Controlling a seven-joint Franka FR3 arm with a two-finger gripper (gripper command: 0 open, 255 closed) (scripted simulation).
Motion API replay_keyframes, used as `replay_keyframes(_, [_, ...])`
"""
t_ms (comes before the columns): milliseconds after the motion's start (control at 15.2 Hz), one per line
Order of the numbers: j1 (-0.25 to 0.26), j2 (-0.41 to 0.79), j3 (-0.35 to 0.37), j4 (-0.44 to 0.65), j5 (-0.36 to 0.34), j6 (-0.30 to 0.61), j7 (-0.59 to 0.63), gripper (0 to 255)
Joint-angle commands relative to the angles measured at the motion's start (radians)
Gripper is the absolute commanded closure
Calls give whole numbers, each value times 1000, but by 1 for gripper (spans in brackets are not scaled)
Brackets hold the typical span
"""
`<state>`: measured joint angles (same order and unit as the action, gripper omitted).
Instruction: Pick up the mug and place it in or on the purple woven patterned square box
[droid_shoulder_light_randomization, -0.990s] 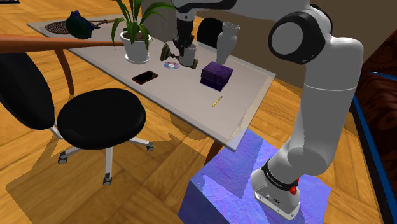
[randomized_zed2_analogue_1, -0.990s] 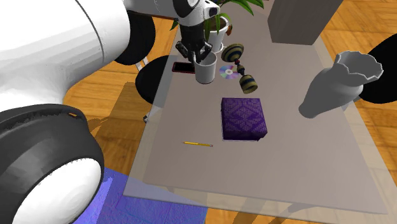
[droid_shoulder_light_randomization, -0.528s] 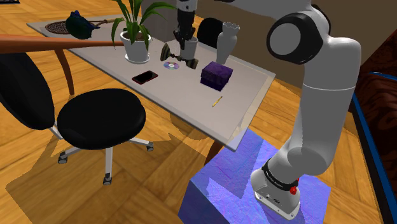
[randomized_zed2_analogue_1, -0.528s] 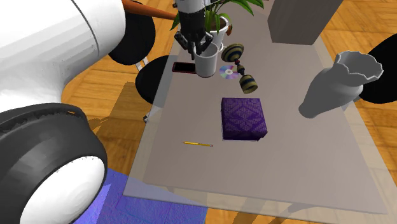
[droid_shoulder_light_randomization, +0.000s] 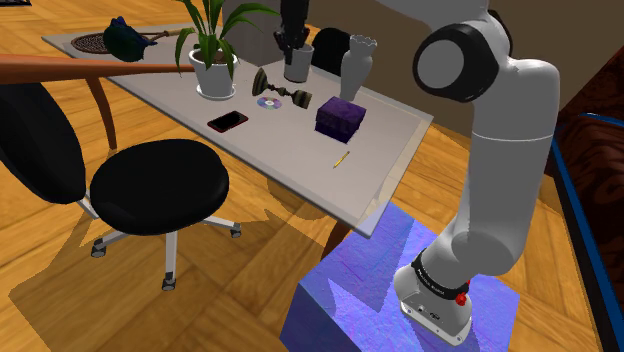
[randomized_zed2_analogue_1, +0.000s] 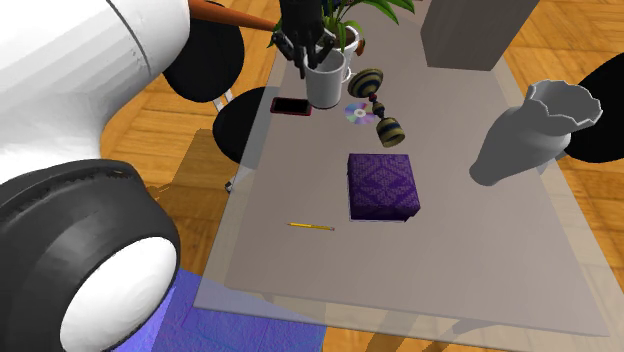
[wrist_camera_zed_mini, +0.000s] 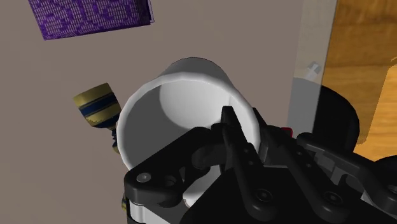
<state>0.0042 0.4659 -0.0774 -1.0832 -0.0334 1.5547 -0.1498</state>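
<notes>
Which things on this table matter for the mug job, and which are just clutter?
Job: hand, white mug it grips, purple patterned box.
Lying about: potted plant, phone, CD, striped dumbbell, pencil, grey vase.

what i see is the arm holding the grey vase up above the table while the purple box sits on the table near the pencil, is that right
Not the vase: the jaws are shut on the white mug, as the wrist view shows, while the grey vase stands free on the table. The rest holds: the purple box sits near the pencil.
</notes>
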Motion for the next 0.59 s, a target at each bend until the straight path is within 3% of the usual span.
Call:
replay_keyframes(0, [-13, -21, -5, -16, 1, -4, -18, 255])
replay_keyframes(528, [-111, -186, -53, -233, 3, 58, -165, 255])
